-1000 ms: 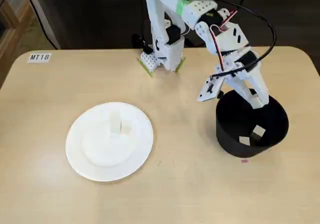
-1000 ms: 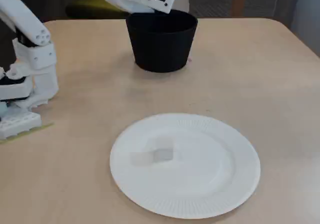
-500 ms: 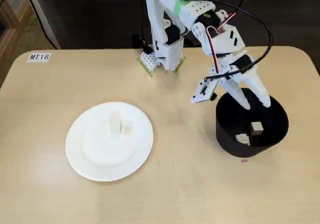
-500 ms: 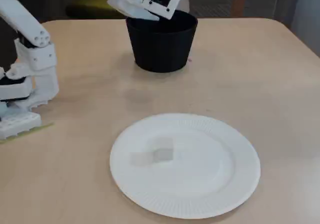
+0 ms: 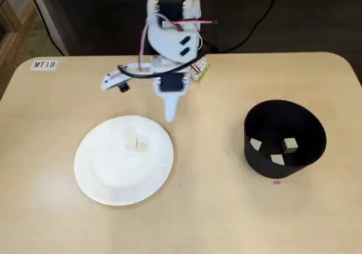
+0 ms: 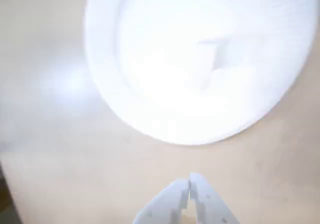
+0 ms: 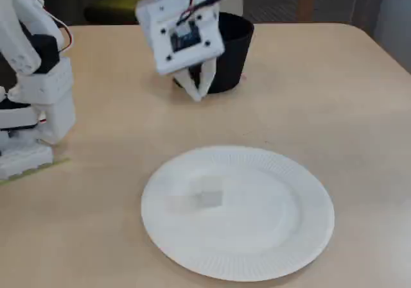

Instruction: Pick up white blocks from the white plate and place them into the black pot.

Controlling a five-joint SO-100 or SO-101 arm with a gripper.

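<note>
The white plate (image 5: 99, 180) lies on the left of the table in a fixed view, with two white blocks (image 5: 132, 140) close together near its far side. In the wrist view the plate (image 6: 150, 114) is blurred and bright, and a block (image 6: 206, 67) shows faintly. The plate (image 7: 289, 246) and a block (image 7: 207, 199) also show in a fixed view from the table's side. The black pot (image 5: 255, 162) stands at the right with three white blocks (image 5: 290, 145) inside. My gripper (image 5: 169, 116) is shut and empty, above the table just beyond the plate's far edge. It shows shut in the wrist view (image 6: 190, 181).
The arm's base (image 7: 32, 115) stands at the table's back edge. A label reading MT18 (image 5: 44, 64) sits at the back left corner. A small pink mark (image 5: 276, 181) lies in front of the pot. In a fixed view the pot (image 7: 234, 50) stands behind my gripper (image 7: 198, 93).
</note>
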